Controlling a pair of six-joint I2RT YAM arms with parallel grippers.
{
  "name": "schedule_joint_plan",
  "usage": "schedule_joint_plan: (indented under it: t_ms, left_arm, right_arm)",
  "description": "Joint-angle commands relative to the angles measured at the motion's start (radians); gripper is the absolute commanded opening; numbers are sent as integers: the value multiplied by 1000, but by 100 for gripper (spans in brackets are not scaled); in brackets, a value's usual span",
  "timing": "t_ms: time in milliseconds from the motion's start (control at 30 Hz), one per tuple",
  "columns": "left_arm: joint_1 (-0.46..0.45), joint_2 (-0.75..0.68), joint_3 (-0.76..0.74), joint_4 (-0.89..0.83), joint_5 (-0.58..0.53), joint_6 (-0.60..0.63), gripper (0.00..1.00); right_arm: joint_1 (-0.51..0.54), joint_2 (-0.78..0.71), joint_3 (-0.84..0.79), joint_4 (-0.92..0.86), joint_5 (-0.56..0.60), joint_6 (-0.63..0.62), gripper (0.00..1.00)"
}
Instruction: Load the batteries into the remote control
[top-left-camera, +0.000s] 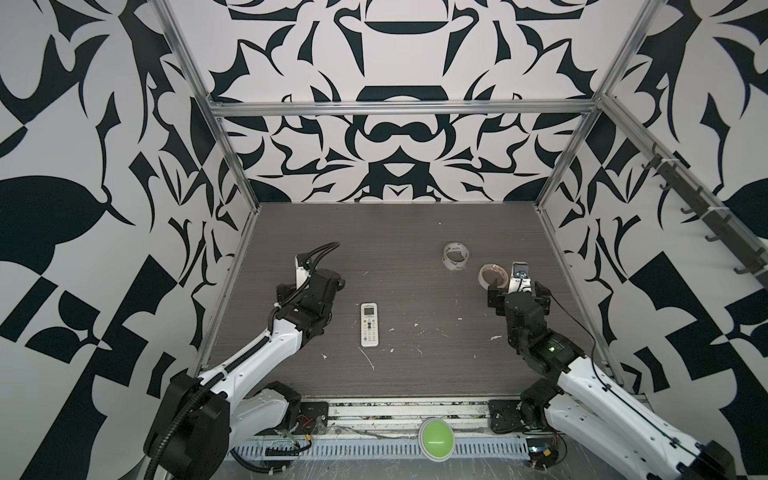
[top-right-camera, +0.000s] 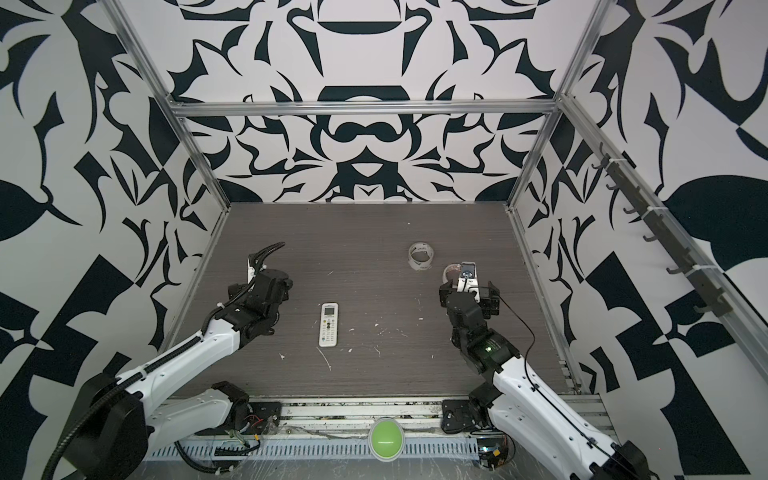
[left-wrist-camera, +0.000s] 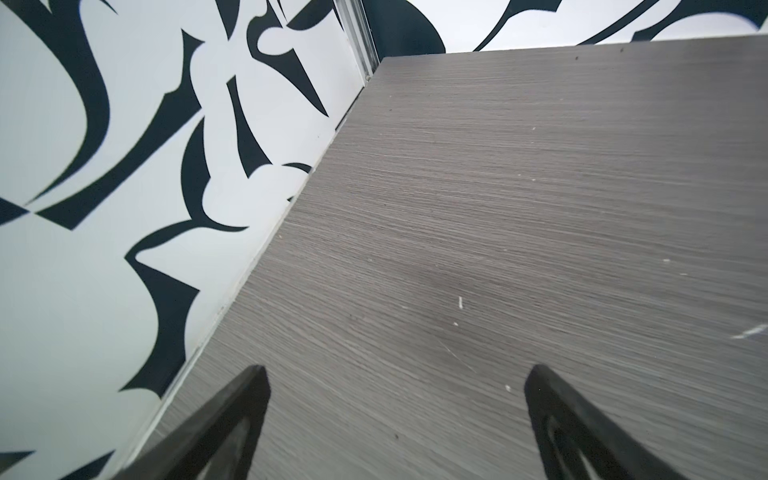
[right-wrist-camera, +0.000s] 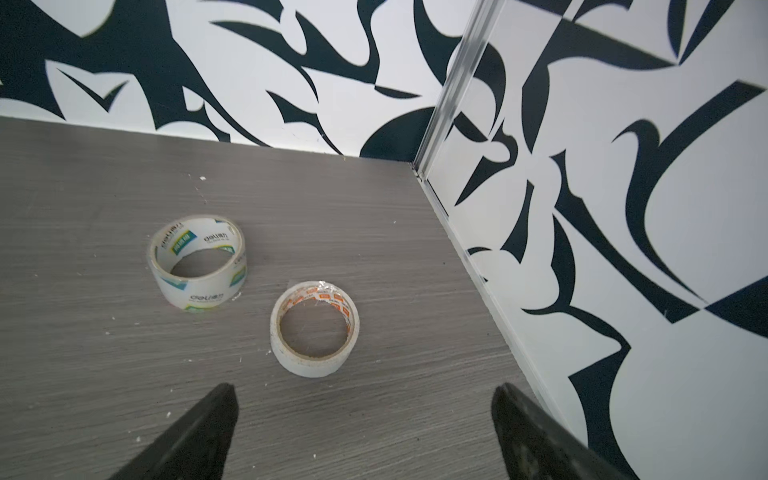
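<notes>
The remote control (top-left-camera: 369, 325) (top-right-camera: 328, 325) is a slim white handset lying face up near the middle of the grey table, its small screen at the far end. The batteries show in no view. My left gripper (top-left-camera: 309, 284) (left-wrist-camera: 395, 374) hovers to the left of the remote, open, with only bare tabletop between its dark fingers (left-wrist-camera: 249, 399). My right gripper (top-left-camera: 517, 289) (right-wrist-camera: 365, 390) is over the right side of the table, open and empty, well away from the remote. Neither wrist view shows the remote.
Two tape rolls lie beyond the right gripper: a printed clear one (top-left-camera: 456, 256) (right-wrist-camera: 195, 297) and a smaller white one (top-left-camera: 488, 275) (right-wrist-camera: 309, 365). Patterned walls enclose the table (top-left-camera: 415, 232) on three sides. A green button (top-left-camera: 436, 433) sits at the front rail.
</notes>
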Motion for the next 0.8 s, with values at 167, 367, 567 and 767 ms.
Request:
schedule_joint_plan:
  t_ms: [167,367,567,767]
  left_arm:
    - [90,99,-132,512,75,292,99]
    - [183,181,-201,721,209,286,99]
    - [240,244,-206,846,273,310,99]
    - [288,293,-212,961,323,305,99]
  right_arm:
    - [-107,45,-132,335,-138,-87,99]
    - [-116,169,-172,492,-64,-131,100]
    - [-130,349,-193,676,-12,-104,100]
    - [-131,500,-205,889,-8,-155,100]
